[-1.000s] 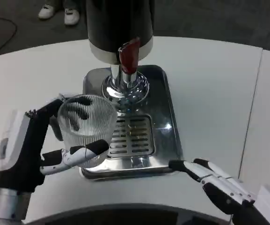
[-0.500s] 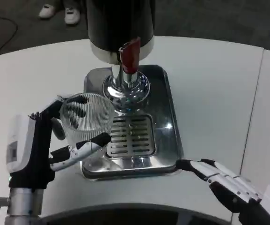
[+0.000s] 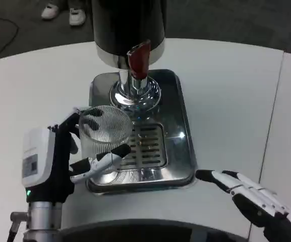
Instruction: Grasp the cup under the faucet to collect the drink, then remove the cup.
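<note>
My left hand (image 3: pixel 67 151) grips a clear ribbed cup (image 3: pixel 104 133), thumb in front and fingers behind it. The cup stands upright over the left part of the steel drip tray (image 3: pixel 178 106), just left of and below the faucet with its red lever (image 3: pixel 139 59). It looks empty. The black dispenser body (image 3: pixel 127 25) rises behind the tray. My right hand (image 3: pixel 248 194) lies near the table's front right, off the tray's corner, fingers stretched out and holding nothing.
The slotted grate (image 3: pixel 145 143) sits in the middle of the tray. The white round table (image 3: pixel 226 91) has bare surface to the right and left of the tray. A seam to a second tabletop runs at the far right.
My left hand has carried the cup to the right and lower, closer to the faucet and over the tray. My right hand has drifted slightly right and back.
</note>
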{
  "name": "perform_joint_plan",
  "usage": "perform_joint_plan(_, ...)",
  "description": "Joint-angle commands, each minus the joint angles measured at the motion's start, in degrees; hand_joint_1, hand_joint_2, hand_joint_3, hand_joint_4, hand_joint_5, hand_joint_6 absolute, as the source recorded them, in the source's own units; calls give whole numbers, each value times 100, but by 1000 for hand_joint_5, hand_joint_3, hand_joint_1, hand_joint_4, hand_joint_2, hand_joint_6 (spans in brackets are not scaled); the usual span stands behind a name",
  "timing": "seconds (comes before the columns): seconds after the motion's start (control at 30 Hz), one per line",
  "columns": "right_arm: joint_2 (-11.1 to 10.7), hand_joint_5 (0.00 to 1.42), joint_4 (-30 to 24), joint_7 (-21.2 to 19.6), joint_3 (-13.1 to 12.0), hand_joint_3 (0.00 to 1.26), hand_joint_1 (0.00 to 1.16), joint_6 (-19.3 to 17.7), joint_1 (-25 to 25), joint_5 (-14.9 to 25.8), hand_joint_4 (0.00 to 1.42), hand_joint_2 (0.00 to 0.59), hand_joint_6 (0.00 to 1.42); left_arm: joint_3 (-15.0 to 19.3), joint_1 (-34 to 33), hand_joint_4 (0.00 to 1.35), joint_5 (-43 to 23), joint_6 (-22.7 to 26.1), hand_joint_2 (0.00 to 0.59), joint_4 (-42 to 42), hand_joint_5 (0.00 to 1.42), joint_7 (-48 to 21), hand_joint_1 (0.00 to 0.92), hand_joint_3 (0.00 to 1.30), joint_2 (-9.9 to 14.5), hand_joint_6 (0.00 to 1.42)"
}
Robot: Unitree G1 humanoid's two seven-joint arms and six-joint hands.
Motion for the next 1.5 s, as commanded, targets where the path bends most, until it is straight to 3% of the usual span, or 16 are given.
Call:
perform_joint_plan(0.03,7,71,-83,64,-51,134,245,-2,-3,69,116,502,102,-92,-285,875,-148,103,84,327,1006,262,690,772,-64,1082)
perform_joint_plan(0.5,56,82,-83,98,4,143,245,80,-51,8,122,502,111,-434,-803,887,-313,444,84,898,1018,75,689,772,-161,1090)
perform_joint_plan(1.5,154,108,-83,53,-32,164,244,29,114,63,139,502,129,-919,-1211,858,-730,617,100,1097,971,-1016,680,747,-319,1017)
